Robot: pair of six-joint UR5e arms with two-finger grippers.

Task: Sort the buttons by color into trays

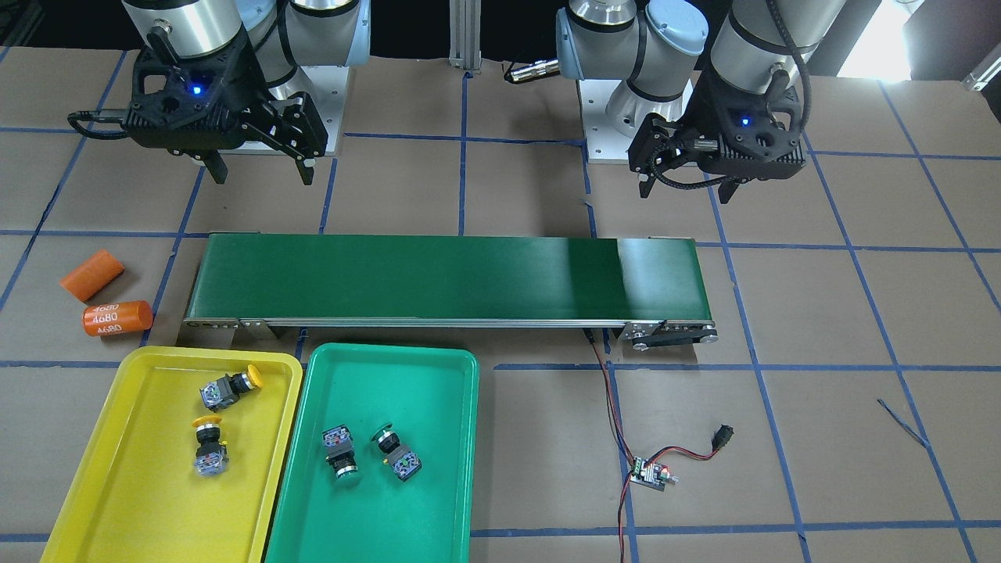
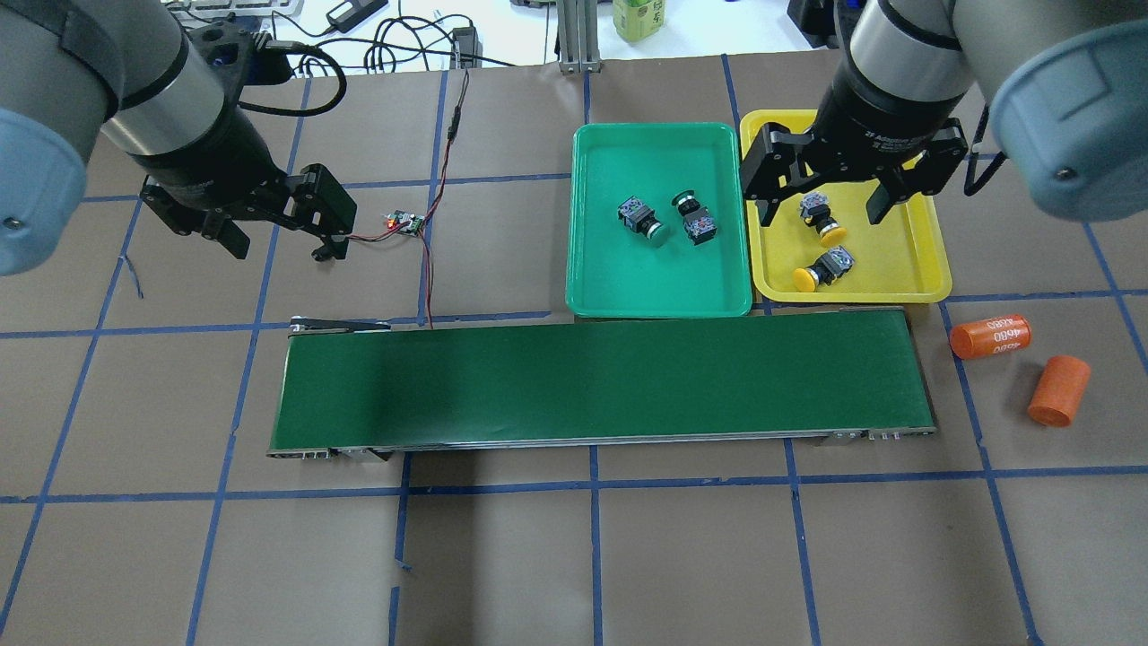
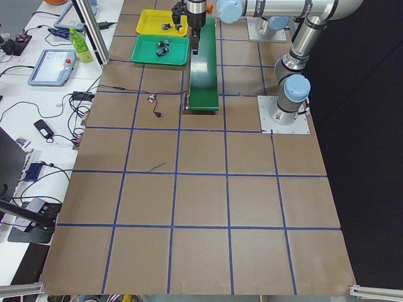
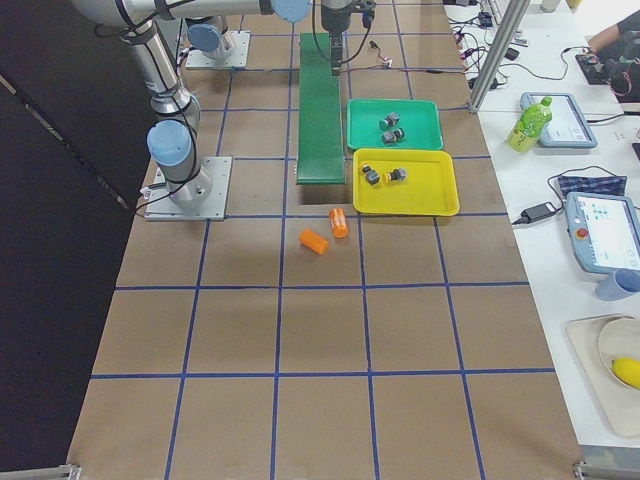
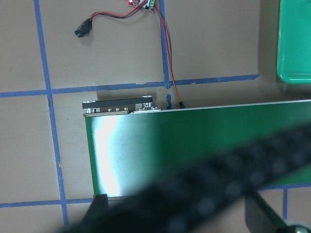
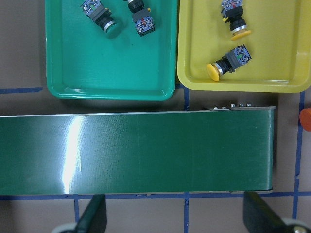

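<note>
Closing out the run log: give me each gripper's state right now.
Left gripper: open, holding nothing.
Right gripper: open, holding nothing.

Bright, even light from overhead covers the brown counter (image 2: 574, 556). White glare streaks the conveyor belt (image 6: 136, 155) in both wrist views. A dark cable (image 5: 233, 179) crosses the left wrist view, badly out of focus. Shadows on the counter are soft and faint. The fixed views are sharp.
</note>
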